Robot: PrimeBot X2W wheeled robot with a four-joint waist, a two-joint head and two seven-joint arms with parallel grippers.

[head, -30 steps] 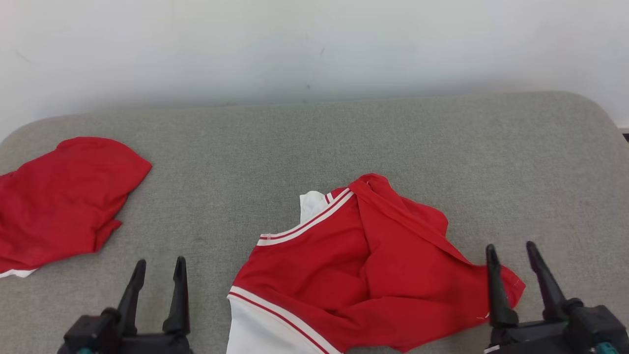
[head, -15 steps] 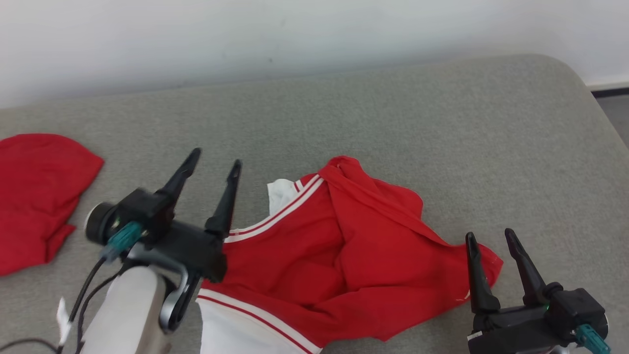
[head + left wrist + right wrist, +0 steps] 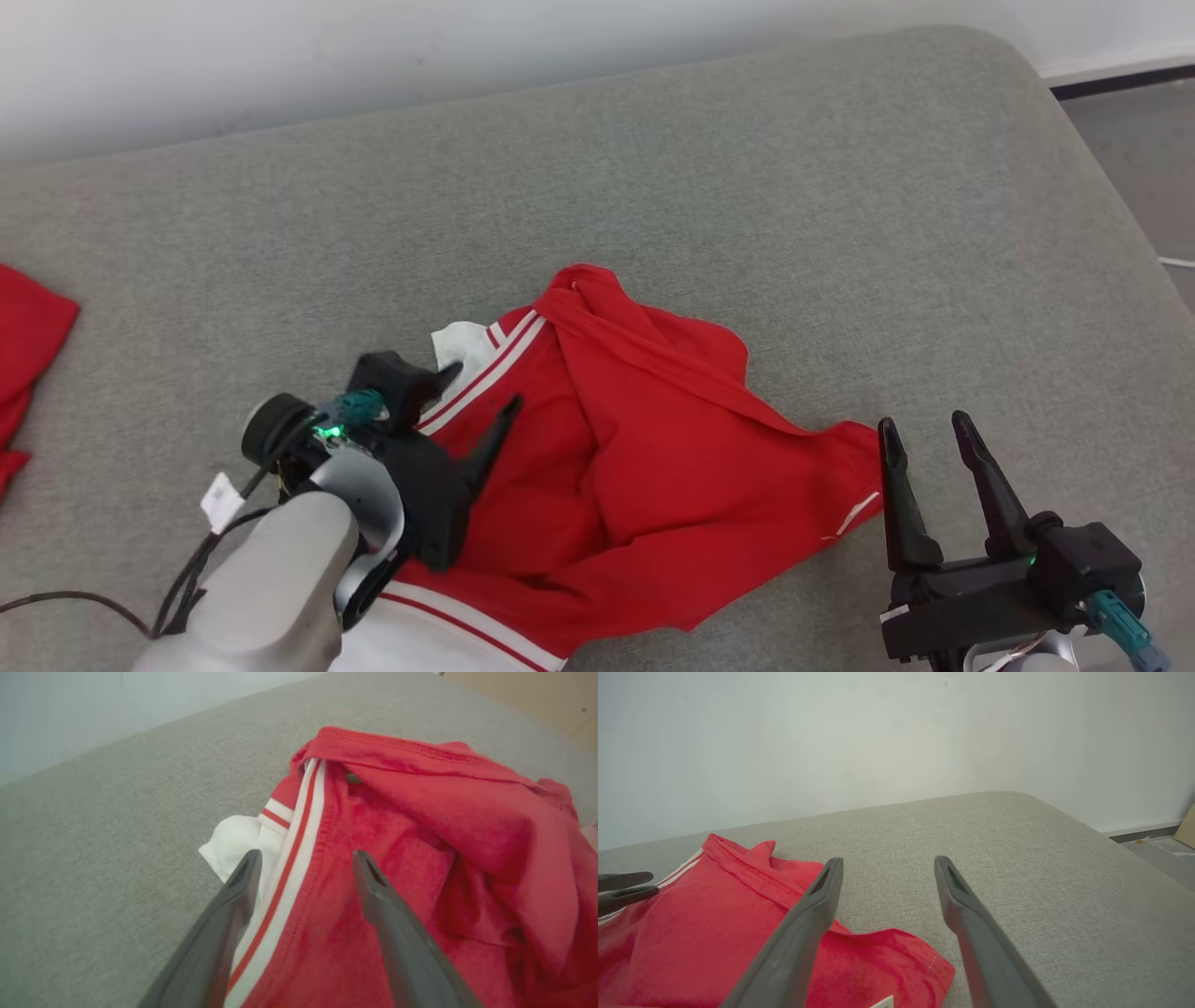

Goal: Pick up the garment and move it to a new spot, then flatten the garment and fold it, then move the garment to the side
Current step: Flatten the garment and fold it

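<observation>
No readable text; white tag (image 3: pixel 857 512) on garment (image 3: pixel 653 448) too small; cable tag (image 3: pixel 222 497) likewise.

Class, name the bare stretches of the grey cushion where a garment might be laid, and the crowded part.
Free: the band between garment and wall; the right end beyond it; the patch between garment and the second red cloth. Crowded: near middle, garment plus both open jaws.

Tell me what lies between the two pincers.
The crumpled red garment on the grey cushion spans the stretch from left pincer to right pincer, seen in the head view.
</observation>
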